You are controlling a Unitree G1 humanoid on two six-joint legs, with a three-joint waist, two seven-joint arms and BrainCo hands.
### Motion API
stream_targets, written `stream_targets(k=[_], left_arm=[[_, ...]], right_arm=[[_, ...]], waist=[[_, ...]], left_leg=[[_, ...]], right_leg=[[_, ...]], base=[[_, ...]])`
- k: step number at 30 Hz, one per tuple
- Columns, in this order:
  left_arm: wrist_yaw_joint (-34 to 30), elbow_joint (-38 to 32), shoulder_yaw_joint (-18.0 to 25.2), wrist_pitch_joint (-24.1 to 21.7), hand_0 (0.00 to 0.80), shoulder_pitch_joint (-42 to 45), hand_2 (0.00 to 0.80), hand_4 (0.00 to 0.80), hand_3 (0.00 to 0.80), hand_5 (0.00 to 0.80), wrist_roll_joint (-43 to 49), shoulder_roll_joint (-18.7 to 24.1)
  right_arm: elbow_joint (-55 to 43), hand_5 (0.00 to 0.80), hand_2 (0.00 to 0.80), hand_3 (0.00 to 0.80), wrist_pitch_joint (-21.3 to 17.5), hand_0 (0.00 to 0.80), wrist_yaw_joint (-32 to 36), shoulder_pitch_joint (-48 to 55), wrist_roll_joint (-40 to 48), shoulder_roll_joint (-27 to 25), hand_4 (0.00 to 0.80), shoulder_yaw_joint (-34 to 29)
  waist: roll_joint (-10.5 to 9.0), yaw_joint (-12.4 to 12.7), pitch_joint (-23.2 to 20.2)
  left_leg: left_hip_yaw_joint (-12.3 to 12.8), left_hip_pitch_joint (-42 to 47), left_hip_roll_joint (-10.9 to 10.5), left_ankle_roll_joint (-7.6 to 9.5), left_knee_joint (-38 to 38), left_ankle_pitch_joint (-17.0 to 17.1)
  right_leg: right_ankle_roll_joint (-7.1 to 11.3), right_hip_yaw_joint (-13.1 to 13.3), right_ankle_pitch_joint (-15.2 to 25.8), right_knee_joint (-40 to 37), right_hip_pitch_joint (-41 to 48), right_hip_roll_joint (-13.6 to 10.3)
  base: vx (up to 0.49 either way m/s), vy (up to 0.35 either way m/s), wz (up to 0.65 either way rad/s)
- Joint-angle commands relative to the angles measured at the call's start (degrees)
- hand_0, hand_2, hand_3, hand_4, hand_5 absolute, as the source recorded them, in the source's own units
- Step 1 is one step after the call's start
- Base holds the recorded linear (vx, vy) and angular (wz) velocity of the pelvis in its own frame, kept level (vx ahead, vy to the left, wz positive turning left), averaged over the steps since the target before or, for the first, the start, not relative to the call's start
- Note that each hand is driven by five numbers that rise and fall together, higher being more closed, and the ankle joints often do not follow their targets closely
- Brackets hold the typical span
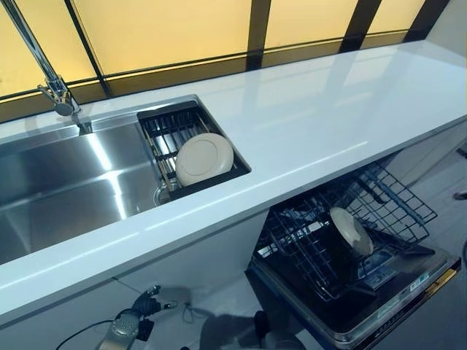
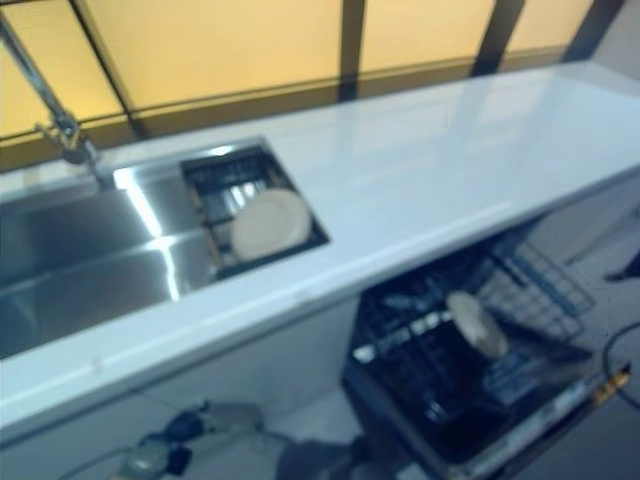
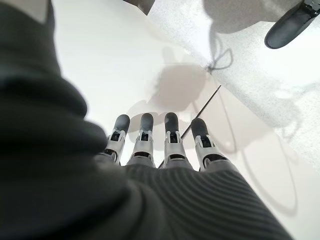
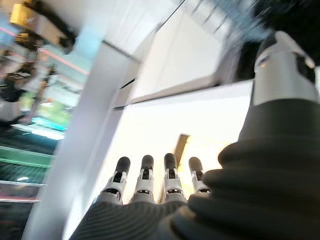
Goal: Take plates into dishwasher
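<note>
Currently: 1 plate (image 1: 351, 230) stands upright in dishwasher rack (image 1: 343, 240), below white counter (image 1: 314, 124). 1 plate (image 1: 203, 158) left, leaning in dish rack (image 1: 169, 131) set in sink (image 1: 66, 182) by tap (image 1: 51, 87). Est. halfway: one loaded, one to go. Left hand (image 3: 155, 145): down low, well apart from both plates, fingers straight, holds nothing. Right hand (image 4: 155, 182): fingers straight, empty, also clear of plates.

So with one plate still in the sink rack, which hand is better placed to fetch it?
Probably the left. The remaining plate lies in the rack left of centre, nearer that arm's side. Both the left hand and the right hand hang open and empty. The other plate already stands in the dishwasher.
</note>
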Motion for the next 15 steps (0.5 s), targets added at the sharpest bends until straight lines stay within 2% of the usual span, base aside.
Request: stream_targets(k=[1, 3, 5, 8, 12, 15], left_arm=[[0.34, 1.02, -2.11, -1.44, 0.0, -3.5, 0.0, 0.0, 0.0, 0.0, -2.78, 3.95], [0.62, 0.95, -3.11, -1.53, 0.0, -3.76, 0.0, 0.0, 0.0, 0.0, -3.78, 4.3], [0.56, 0.46, -3.6, -1.38, 0.0, -3.38, 0.0, 0.0, 0.0, 0.0, -4.27, 4.71], [0.42, 0.29, -3.53, -1.64, 0.0, -2.31, 0.0, 0.0, 0.0, 0.0, -4.93, 4.95], [-0.35, -0.01, -2.83, -1.88, 0.0, -1.25, 0.0, 0.0, 0.0, 0.0, -5.54, 5.1], [-0.88, -0.07, -2.18, -1.21, 0.0, -1.1, 0.0, 0.0, 0.0, 0.0, -6.13, 4.75]], right_arm=[[4.54, 0.0, 0.0, 0.0, -3.7, 0.0, -6.68, -17.77, 2.44, -8.8, 0.0, 5.92], [4.77, 0.0, 0.0, 0.0, -5.41, 0.0, -8.13, -24.28, 1.52, -10.64, 0.0, 10.97], [4.51, 0.0, 0.0, 0.0, -6.53, 0.0, -9.44, -34.69, 0.99, -12.67, 0.0, 19.97], [3.2, 0.0, 0.0, 0.0, -8.56, 0.0, -11.3, -46.21, 0.97, -12.32, 0.0, 30.06], [-0.4, 0.0, 0.0, 0.0, -9.59, 0.0, -7.02, -57.03, 5.53, -9.88, 0.0, 39.2], [-1.38, 0.0, 0.0, 0.0, -11.28, 0.0, -2.38, -64.49, 7.73, -6.02, 0.0, 45.97]], waist=[[-2.32, 4.03, -0.58], [-2.66, 5.04, -0.53], [-2.9, 6.24, -0.44], [-2.88, 7.44, -0.69], [-2.46, 9.03, -0.64], [-2.19, 10.52, -0.09]], left_leg=[[-3.6, 3.01, 0.32, 2.06, 0.28, -2.78], [-4.37, 2.78, 0.08, 2.11, 0.28, -2.72], [-5.38, 2.69, -0.26, 2.12, 0.28, -2.68], [-6.56, 2.34, -0.71, 2.15, 0.28, -2.71], [-8.11, 1.52, -1.12, 2.1, 0.28, -2.41], [-9.54, 0.71, -1.58, 2.15, 0.28, -2.04]], right_leg=[[3.58, -0.94, -1.45, 0.25, 3.29, 0.18], [3.47, -1.89, -1.67, 0.25, 3.68, 0.03], [3.36, -3.14, -2.0, 0.25, 4.33, -0.29], [3.33, -4.36, -2.47, 0.25, 4.81, -0.69], [3.26, -5.95, -2.79, 0.25, 5.04, -1.14], [3.07, -7.18, -3.03, 0.25, 5.2, -1.43]], base=[[0.007, -0.016, 0.04], [0.019, -0.009, 0.09], [0.045, -0.004, 0.17], [0.047, -0.007, 0.19], [0.049, -0.002, 0.24], [0.057, 0.007, 0.25]])
